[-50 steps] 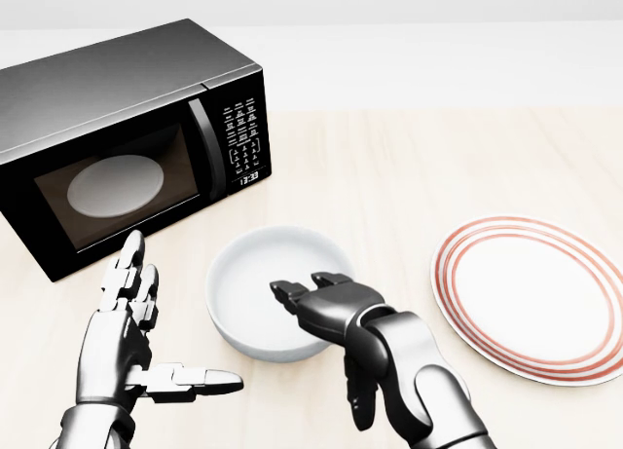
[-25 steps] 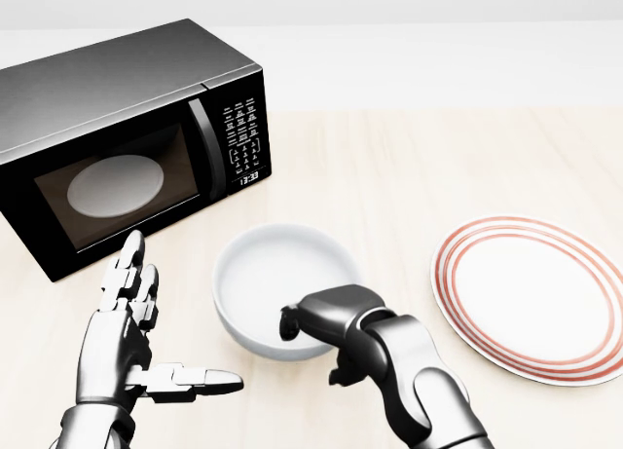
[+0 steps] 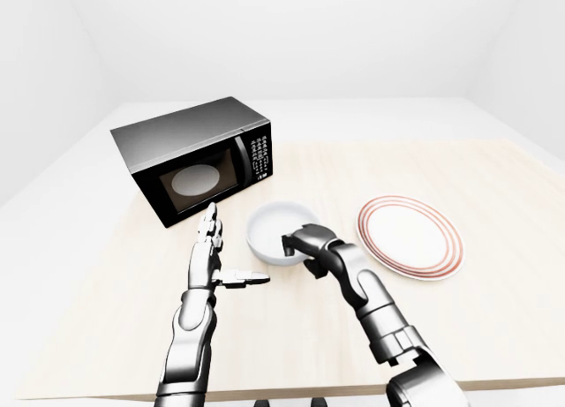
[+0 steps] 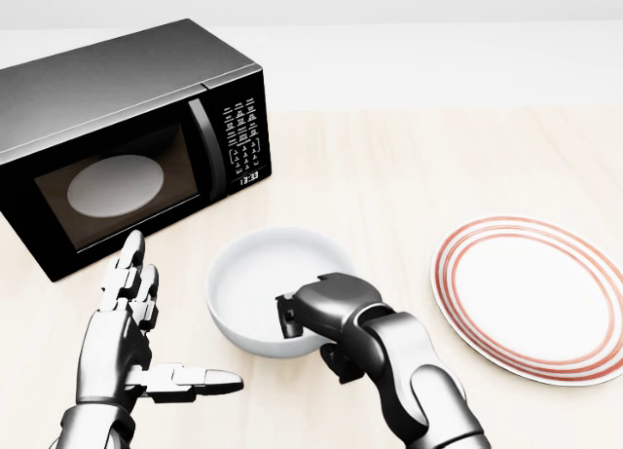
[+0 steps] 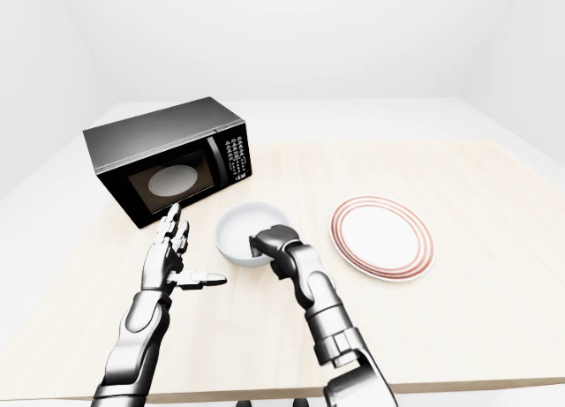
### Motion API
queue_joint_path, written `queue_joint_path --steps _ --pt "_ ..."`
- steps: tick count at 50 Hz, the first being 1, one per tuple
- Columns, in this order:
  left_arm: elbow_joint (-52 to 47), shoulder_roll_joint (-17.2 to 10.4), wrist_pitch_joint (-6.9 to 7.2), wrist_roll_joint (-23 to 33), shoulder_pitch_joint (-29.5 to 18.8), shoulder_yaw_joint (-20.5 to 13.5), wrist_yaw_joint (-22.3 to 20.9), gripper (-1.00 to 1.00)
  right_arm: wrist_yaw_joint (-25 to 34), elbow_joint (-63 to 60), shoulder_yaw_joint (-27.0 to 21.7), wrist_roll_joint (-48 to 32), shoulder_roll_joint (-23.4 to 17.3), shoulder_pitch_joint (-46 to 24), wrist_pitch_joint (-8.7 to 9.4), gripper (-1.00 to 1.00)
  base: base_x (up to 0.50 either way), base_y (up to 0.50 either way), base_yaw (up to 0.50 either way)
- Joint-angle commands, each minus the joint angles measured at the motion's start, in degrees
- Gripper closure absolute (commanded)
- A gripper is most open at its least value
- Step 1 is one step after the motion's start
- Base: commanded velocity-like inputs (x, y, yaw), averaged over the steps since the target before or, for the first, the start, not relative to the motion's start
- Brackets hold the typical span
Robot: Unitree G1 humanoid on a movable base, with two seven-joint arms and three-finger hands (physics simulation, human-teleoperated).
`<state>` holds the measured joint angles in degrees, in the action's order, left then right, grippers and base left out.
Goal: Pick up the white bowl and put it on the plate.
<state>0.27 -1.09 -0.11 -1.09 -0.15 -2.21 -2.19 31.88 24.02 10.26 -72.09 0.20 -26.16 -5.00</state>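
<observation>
The white bowl [image 4: 255, 279] sits on the pale wooden table [image 4: 409, 167], just right of the microwave's corner in the head view. My right hand [image 4: 290, 322] is curled over the bowl's near right rim, fingers inside and thumb outside, shut on it. The bowl seems to rest on the table. To the right lies the white plate [image 4: 531, 298] with red rings, apart from the bowl and with nothing on it. At the bowl's lower left my left hand [image 4: 170, 332] is held open, fingers up and thumb pointing right, touching nothing.
A black microwave [image 4: 117, 89] with its door shut stands at the left of the table, close to the bowl's upper left. The table's near edge [image 3: 291, 394] shows at the bottom of the left-eye view.
The right hand's fingers, stretched into the bowl a second ago, have curled shut on its near rim. The bowl shifted slightly right, then back left. The left hand has not moved.
</observation>
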Motion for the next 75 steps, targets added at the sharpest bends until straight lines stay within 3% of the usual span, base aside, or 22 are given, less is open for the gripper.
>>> queue_joint_path --steps 1,15,29,46,75 --pt "0.0 0.0 -0.01 0.0 0.0 0.0 0.0 -1.0 -3.0 0.2 -1.1 1.1 -0.2 -1.8 0.0 1.0 0.0 0.0 0.0" --pt "0.0 0.0 0.01 0.0 0.0 0.0 0.0 -1.0 -9.9 -1.2 -2.4 3.8 -0.6 -6.3 0.0 1.0 0.0 0.0 0.0" --pt "0.0 0.0 -0.02 0.0 0.0 0.0 0.0 -1.0 -10.2 -1.4 -2.5 3.8 -1.0 -6.4 0.0 1.0 0.0 0.0 0.0" --pt "0.0 0.0 -0.01 0.0 0.0 0.0 0.0 -1.0 -15.2 -0.6 -3.3 1.4 -2.5 -7.5 0.0 1.0 0.0 0.0 0.0" --pt "0.0 0.0 0.0 0.0 0.0 0.0 0.0 -1.0 -13.4 -3.9 -6.3 1.5 -6.5 -8.6 0.0 1.0 0.0 0.0 0.0"
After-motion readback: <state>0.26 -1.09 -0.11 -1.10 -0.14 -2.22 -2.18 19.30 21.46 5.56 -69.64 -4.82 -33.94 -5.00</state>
